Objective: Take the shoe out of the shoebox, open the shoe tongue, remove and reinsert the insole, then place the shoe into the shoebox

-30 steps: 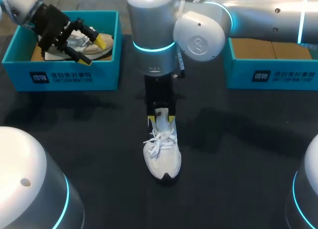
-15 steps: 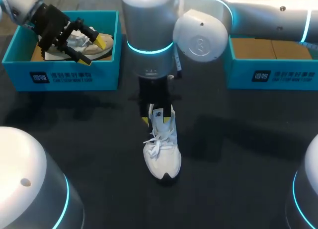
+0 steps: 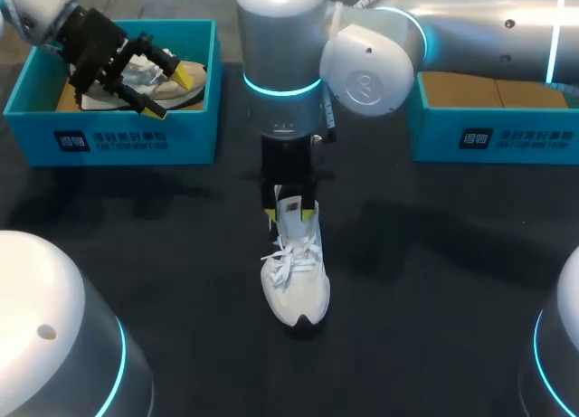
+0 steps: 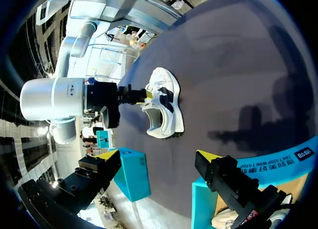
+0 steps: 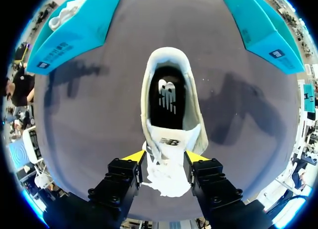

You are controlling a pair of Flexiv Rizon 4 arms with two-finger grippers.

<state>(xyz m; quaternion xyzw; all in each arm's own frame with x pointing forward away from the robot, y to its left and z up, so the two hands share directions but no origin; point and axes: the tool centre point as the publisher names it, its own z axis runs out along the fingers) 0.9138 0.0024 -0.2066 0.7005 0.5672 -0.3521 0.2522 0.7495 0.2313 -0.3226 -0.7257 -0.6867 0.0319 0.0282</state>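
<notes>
My right pincer is closed on the shoe tongue, a yellow tip against each of its edges, holding it upright over the mouth of the white shoe. Inside that mouth the dark insole lies flat in place. The shoe stands upright on the dark worktop, outside any box, laces loose, its toe pointing away from the pincer.

Beyond the shoe to its left sits a teal shoebox with a beige shoe in it. My left pincer hangs over that box, wide open and holding nothing.

Beyond the shoe to its right is a second shoebox, partly covered by my right arm.
</notes>
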